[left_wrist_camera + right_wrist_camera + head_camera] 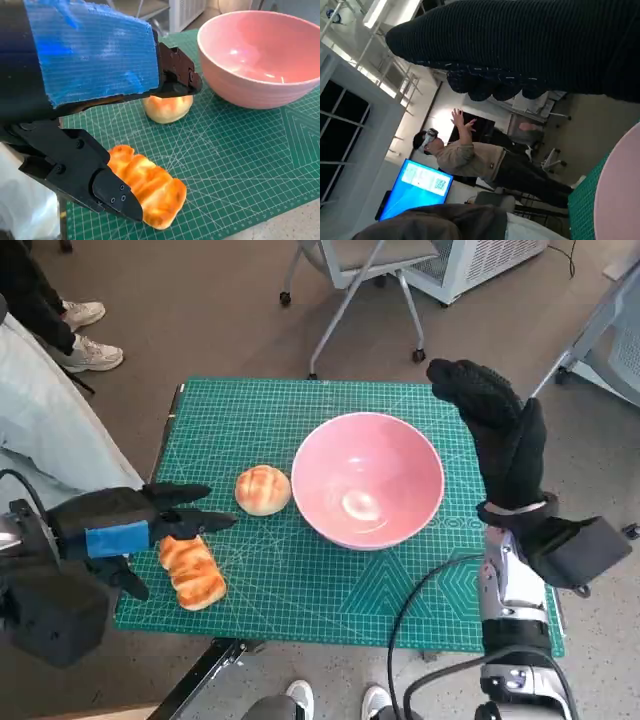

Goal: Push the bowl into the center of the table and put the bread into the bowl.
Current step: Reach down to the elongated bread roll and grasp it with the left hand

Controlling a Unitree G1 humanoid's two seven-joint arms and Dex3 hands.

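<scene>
We see the pink bowl (367, 493) standing upright on the green cutting mat (300, 580) that covers the desk, a little toward the right edge of the desk from the middle, with nothing inside it. Just beside its left rim, apart from it by a narrow gap, lies a round bun (262, 489). Nearer the left front corner of the desk lies a long ridged bread (192, 571), golden and glazed, set slantwise on the mat.

Our left hand (125, 528) hovers over the left edge of the desk, above the long bread. Its fingers (112, 192) are spread and released, grasping nothing; in the left wrist view one of them reaches down just beside the long bread's end, and we cannot tell whether it touches, while the upper ones stretch over the round bun.

Our right hand (495, 425) is raised upright near the right edge of the desk, just beside the bowl's right rim, with its gloved fingers (490, 85) extended and holding nothing. From the head view we can tell that the glove does not touch the bowl.

Beyond the far edge of the desk stands a chair (360, 275) on wheels. In the right wrist view a person (480, 160) stands with an arm raised, next to a lit blue screen (417, 187).
</scene>
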